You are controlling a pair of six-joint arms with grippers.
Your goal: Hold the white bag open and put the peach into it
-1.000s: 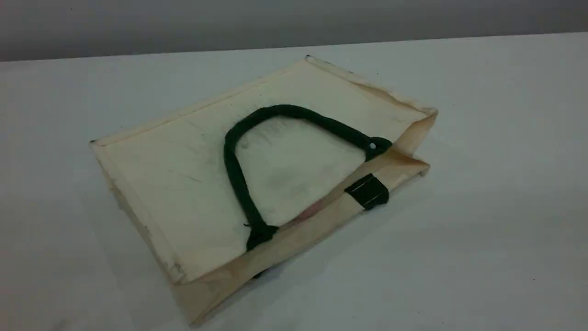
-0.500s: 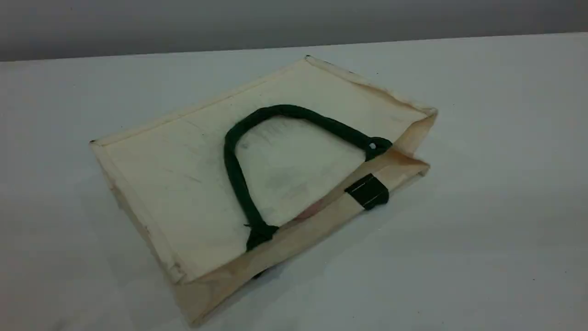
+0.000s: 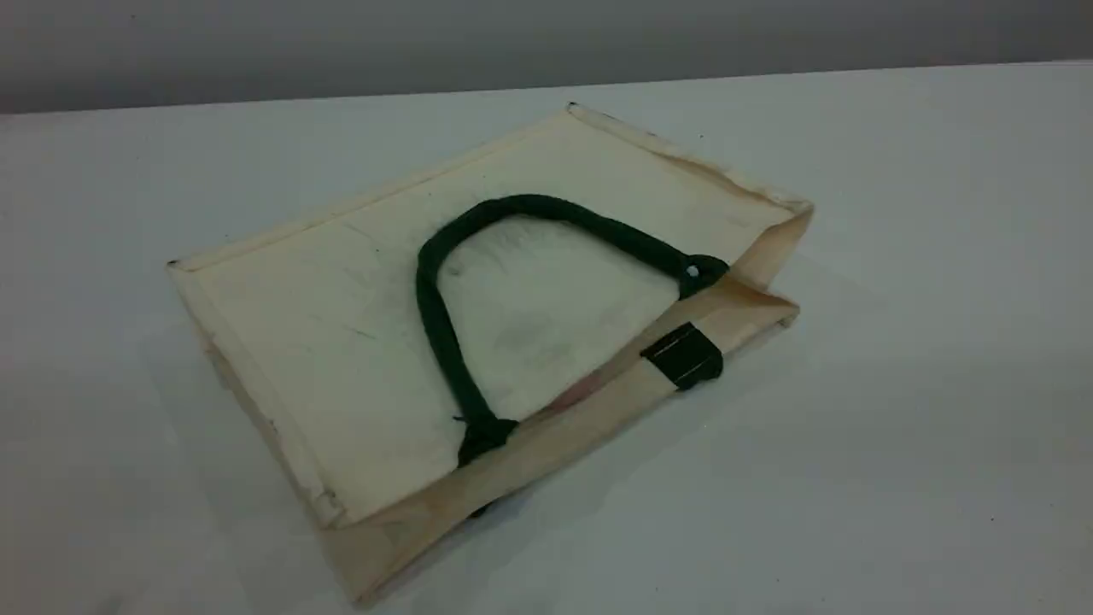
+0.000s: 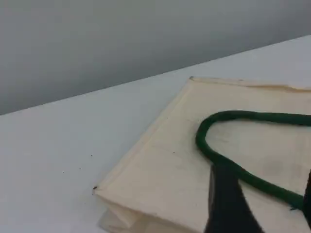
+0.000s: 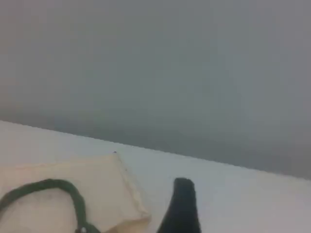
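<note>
ITEM: bag. Cream canvas, lying flat on table, mouth twd near-right of scene view.
- Handle: dk green rope, draped over top panel. Green patch on mouth edge.
- Handling (est.): light, panels semi-stiff, gussets folded in, so mouth prob. sags shut unless held. Best hold: rope handle, thick w/ good purchase, or top lip of mouth. Lift top side only, leave lower side on table.

ITEM: peach. Not plainly in view. Faint pink spot just inside mouth may be it, cannot tell. Est. soft, bruisable, rolls; light pinch across widest part.

TOOLS:
- L gripper: above bag, fingers apart, nothing between.
- R gripper: near bag corner, one fingertip seen, jaws wide, holding nothing.
</note>
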